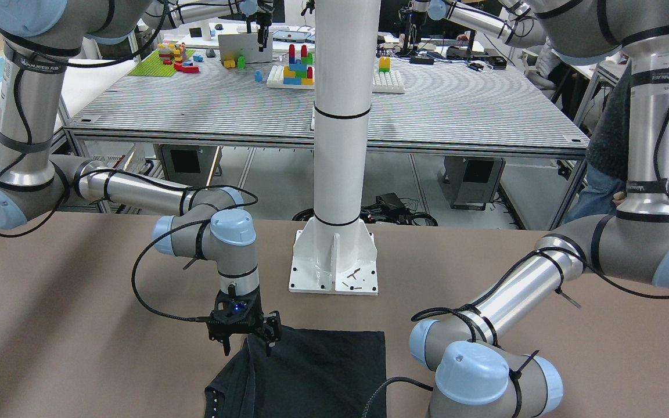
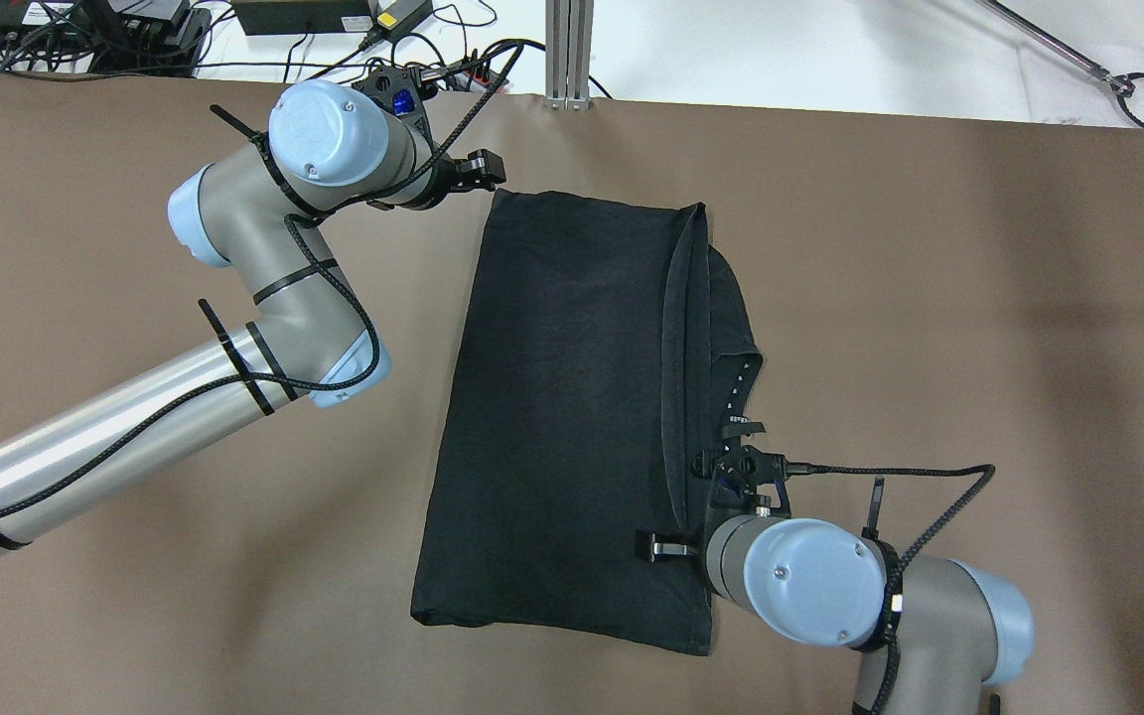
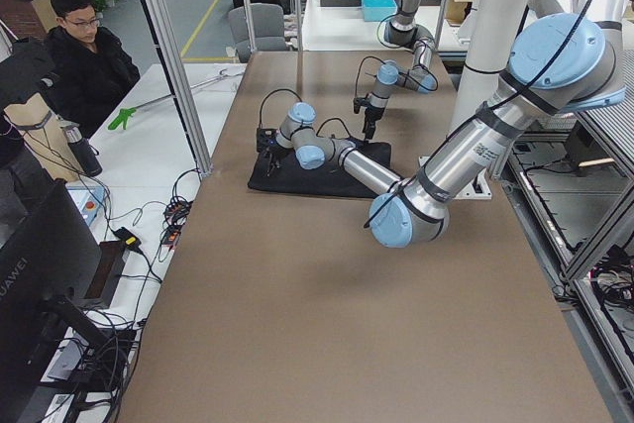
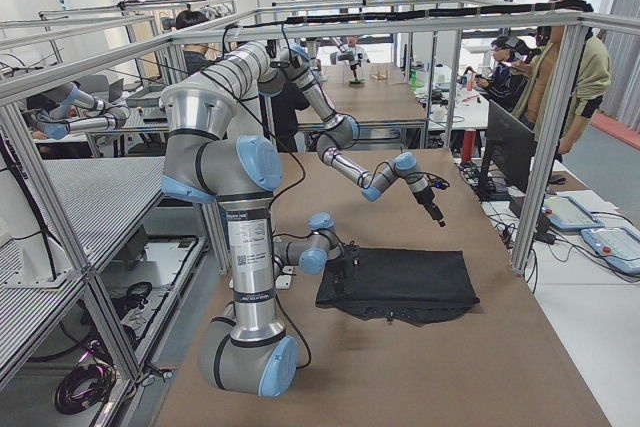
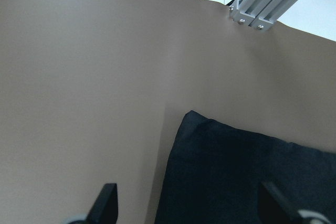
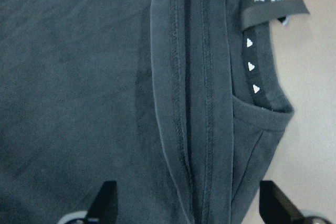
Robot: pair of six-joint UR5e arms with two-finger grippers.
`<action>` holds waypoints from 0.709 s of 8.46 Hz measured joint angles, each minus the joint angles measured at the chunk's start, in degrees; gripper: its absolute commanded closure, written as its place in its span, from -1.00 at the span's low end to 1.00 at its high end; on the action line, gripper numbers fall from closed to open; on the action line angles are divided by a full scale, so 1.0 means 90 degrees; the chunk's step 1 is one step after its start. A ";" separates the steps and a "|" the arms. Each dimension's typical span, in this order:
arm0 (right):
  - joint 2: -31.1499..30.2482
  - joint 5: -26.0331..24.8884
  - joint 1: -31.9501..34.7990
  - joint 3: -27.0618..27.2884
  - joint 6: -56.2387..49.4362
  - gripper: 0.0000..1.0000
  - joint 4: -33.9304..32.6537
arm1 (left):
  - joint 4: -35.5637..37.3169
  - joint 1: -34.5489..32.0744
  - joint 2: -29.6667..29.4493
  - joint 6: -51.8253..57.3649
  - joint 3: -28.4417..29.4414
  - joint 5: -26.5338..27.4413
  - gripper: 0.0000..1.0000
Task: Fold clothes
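The clothes are one black garment (image 2: 562,397) lying flat mid-table, with its right side folded in and a long hem strip running lengthwise. A collar with small white marks (image 6: 252,66) shows at its right edge. My left gripper (image 2: 478,171) hovers open over the garment's far left corner (image 5: 191,113), nothing between its fingertips (image 5: 107,203). My right gripper (image 1: 248,347) points down, open, over the folded hems (image 6: 184,103) near the collar and grips nothing. In the overhead view one right finger (image 2: 659,546) sticks out over the cloth; the other is hidden under the wrist.
The white pillar's base (image 1: 334,261) stands on the brown table just behind the garment. An aluminium post (image 2: 569,50) and cables (image 2: 334,40) sit at the far edge. A seated person (image 3: 84,56) and standing people (image 4: 575,57) are beyond the table's ends.
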 measured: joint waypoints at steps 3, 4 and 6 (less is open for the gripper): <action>0.0248 -0.0002 0.0265 -0.0590 -0.0680 -0.89 -0.0007 | 0.0004 -0.0001 0.0037 0.0000 -0.0002 0.0016 -0.89; 0.0363 -0.0002 0.0298 -0.0792 -0.0774 -0.89 -0.0008 | 0.0004 -0.0001 0.0047 -0.0006 -0.0008 0.0030 -0.89; 0.0529 -0.0002 0.0325 -0.1016 -0.0825 -0.89 -0.0013 | 0.0004 -0.0003 0.0067 -0.0036 -0.0017 0.0048 -0.89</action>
